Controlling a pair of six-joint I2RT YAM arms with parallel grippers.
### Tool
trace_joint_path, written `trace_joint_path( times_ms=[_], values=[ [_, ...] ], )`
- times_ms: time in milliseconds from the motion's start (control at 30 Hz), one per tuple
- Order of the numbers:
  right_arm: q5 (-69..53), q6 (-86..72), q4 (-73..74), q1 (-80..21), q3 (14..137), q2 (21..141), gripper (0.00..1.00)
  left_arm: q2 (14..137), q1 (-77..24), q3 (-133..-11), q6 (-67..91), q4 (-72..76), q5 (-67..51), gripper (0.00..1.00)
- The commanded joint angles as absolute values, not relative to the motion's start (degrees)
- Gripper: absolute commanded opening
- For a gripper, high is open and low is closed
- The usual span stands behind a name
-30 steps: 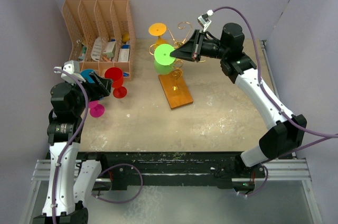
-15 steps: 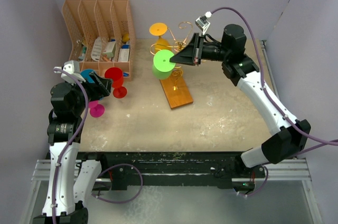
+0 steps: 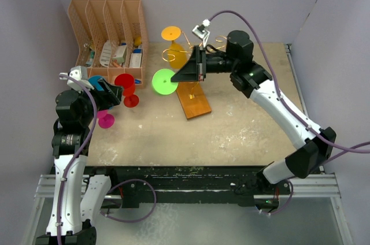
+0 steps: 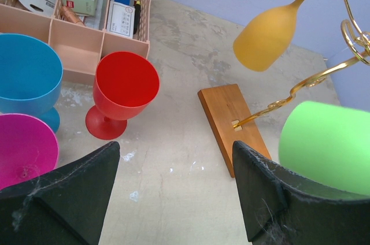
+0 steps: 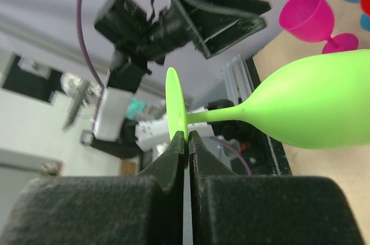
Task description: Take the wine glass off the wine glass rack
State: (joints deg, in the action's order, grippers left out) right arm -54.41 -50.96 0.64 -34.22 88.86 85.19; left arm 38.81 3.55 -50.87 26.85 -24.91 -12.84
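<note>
My right gripper (image 3: 176,79) is shut on the round foot of a lime green wine glass (image 3: 164,82), held upside down in the air left of the rack. In the right wrist view the fingers pinch the foot's edge (image 5: 176,112), with the bowl (image 5: 318,106) pointing right. The gold wire wine glass rack (image 3: 193,54) stands on its orange-brown wooden base (image 3: 195,103). An orange glass (image 3: 175,45) hangs upside down on it. My left gripper (image 3: 113,96) is open and empty at the left. Its view shows the green bowl (image 4: 326,147), the rack base (image 4: 234,123) and the orange glass (image 4: 272,25).
A red glass (image 3: 125,86), a blue glass (image 3: 96,83) and a magenta glass (image 3: 106,119) stand by my left gripper. A peach slotted file organizer (image 3: 110,31) with small items stands at the back left. Purple walls close in the back and sides.
</note>
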Motion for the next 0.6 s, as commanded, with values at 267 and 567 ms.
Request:
trace_joint_path(
  times_ms=[267, 567],
  values=[
    [-21.68, -4.83, 28.67, -54.76, 96.83, 77.66, 0.00, 38.84, 3.12, -51.17, 27.24, -23.85, -11.25, 0.82],
    [30.89, 16.16, 18.66, -82.24, 72.45, 72.61, 0.00, 43.77, 3.16, -58.39, 31.13, -31.00, -17.60, 0.84]
  ],
)
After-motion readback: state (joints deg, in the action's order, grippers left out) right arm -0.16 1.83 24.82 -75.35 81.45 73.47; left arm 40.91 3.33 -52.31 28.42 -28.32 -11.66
